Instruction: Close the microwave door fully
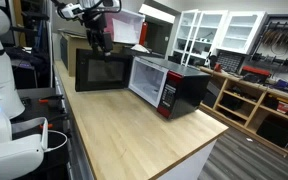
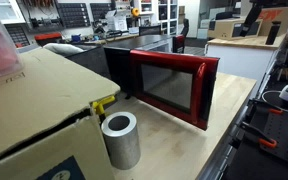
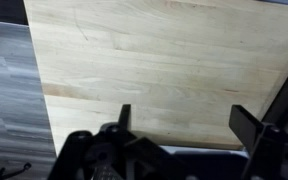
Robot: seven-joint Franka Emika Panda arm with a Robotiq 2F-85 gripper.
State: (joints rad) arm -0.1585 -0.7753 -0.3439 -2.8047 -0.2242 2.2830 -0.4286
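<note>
One end effector (image 3: 182, 112), one microwave door (image 2: 174, 88)

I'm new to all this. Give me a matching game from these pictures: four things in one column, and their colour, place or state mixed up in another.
Things:
1. microwave door
2. end effector
3. table
4. grey cylinder

Descriptions:
A. pale wood
B. swung open
C. standing beside the cardboard box
D. fingers apart

Pairs: 1-B, 2-D, 3-A, 4-C
</note>
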